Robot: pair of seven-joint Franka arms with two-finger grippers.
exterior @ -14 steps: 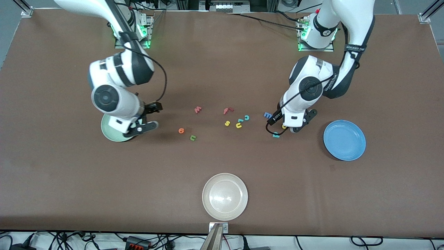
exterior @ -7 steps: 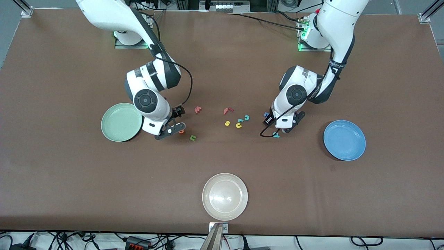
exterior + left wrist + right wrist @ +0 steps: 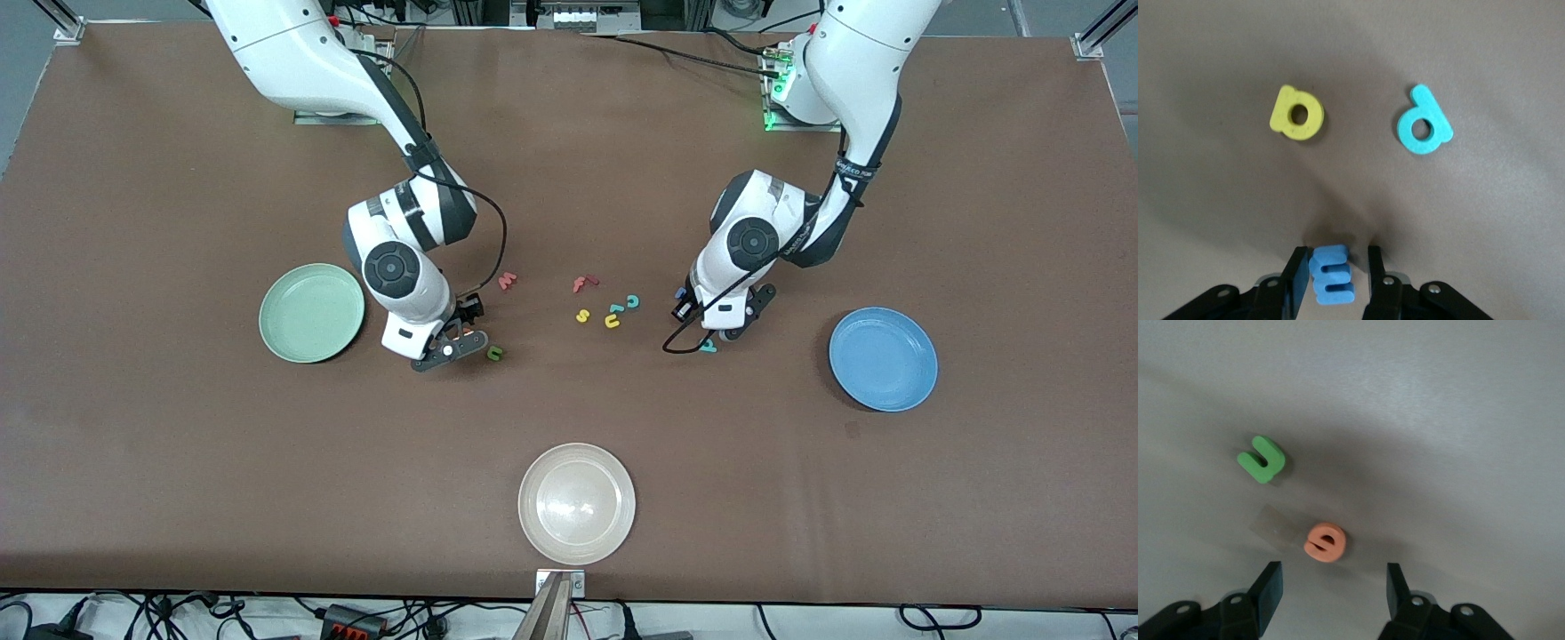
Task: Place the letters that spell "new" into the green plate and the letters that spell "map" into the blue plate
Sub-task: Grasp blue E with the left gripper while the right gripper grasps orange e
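Right hand (image 3: 1331, 587) is low over the table (image 3: 178, 480), fingers (image 3: 1268, 587) spread wide with the orange "e" (image 3: 1325, 542) lying flat between and just ahead of them, untouched on both sides. The green "n" (image 3: 1262, 459) lies near it with bare table between the two; in the front view it shows at the hand's edge (image 3: 494, 353). The pink "w" (image 3: 507, 281) lies on its own, farther from the front camera than that hand. Left hand (image 3: 1333, 283) is down at the blue "m" (image 3: 1332, 274), one finger (image 3: 1297, 273) against the letter's edge, the other with a thin gap; whether it grips, cannot tell. The yellow round letter (image 3: 1297, 114) and the teal stemmed letter (image 3: 1423, 123) lie flat ahead of it, well apart from each other. The green plate (image 3: 311, 312) sits toward the right arm's end, just beside that arm's wrist, and holds no letters. The blue plate (image 3: 883, 358) sits toward the left arm's end, also holding none, with open table between it and the left hand. Between the two hands lies a loose cluster: red "f" (image 3: 583, 284), yellow "s" (image 3: 582, 316), yellow "u" (image 3: 612, 322), teal "c" (image 3: 632, 301). The beige plate (image 3: 576, 503) sits near the table's front edge.
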